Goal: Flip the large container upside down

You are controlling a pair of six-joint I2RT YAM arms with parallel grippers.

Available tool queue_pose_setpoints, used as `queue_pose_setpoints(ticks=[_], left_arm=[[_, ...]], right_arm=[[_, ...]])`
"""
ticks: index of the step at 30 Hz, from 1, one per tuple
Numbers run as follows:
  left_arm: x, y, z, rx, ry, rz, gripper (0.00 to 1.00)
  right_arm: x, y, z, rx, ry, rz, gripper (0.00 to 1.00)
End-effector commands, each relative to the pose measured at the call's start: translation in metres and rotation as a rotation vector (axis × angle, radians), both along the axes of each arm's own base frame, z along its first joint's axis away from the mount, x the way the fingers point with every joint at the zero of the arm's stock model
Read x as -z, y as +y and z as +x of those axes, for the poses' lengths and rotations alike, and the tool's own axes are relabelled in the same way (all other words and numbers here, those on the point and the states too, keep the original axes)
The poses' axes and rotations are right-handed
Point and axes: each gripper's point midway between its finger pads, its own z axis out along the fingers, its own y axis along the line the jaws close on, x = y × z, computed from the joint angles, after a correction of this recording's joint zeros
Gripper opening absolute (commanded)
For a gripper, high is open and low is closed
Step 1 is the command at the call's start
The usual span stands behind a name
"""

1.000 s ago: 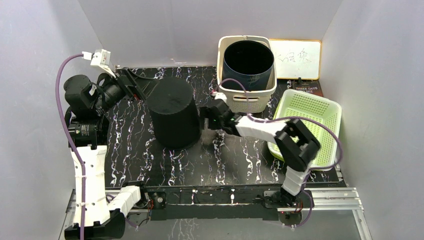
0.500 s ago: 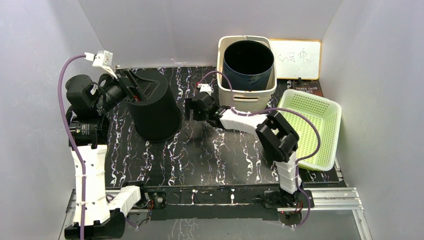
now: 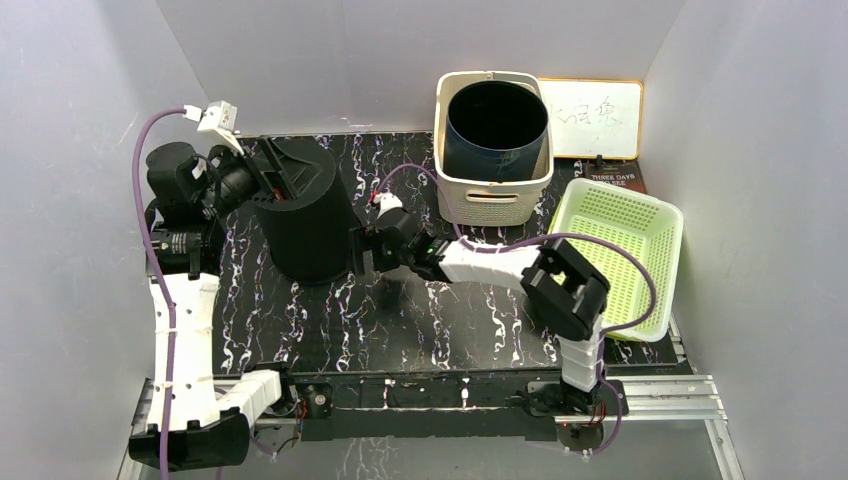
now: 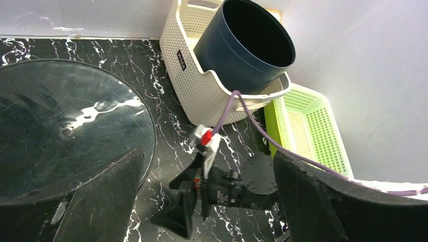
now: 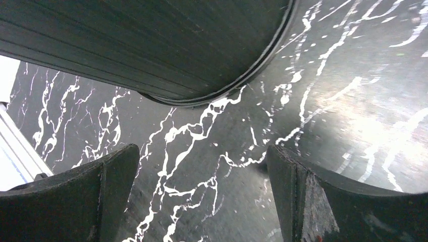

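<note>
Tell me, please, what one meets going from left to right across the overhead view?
Black bin → right tool → white basket → green basket

Plain pale grey walls (image 3: 330,60) enclose a black, white-veined marble-patterned tabletop (image 3: 440,320); a wooden-framed white board (image 3: 595,118) leans against the back wall.

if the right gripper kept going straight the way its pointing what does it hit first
Most likely the black container, low on its side wall near the rim. The open right gripper points at it with only bare table between. Height is unclear, so it might scrape the table first.
</note>
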Motion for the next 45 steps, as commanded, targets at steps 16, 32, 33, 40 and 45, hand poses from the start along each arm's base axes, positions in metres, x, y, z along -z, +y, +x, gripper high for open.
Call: queue_pose_setpoints(ticks=[16,32,33,40,45], left_arm=[[-0.011,-0.010,-0.032,0.072,-0.052,0.005,0.98],[0.141,0.018,-0.004,-0.102,0.377,0.047,0.98],[0.149,0.023,0.002,-0.133,0.387,0.049,0.98],[0.210,0.045,0.037,-0.320,0.538,0.014,0.98],[0.241,0.063,0.071,-0.495,0.531,-0.027,0.98]], right_arm=[[-0.074,0.111,0.137,0.113,-0.328,0.317,0.98],[-0.165,-0.013,0.126,0.254,-0.471,0.241,0.98],[-0.173,-0.025,0.121,0.269,-0.481,0.223,0.98],[-0.253,-0.093,0.085,0.319,-0.618,0.146,0.98],[-0.282,-0.133,0.075,0.381,-0.673,0.135,0.98]])
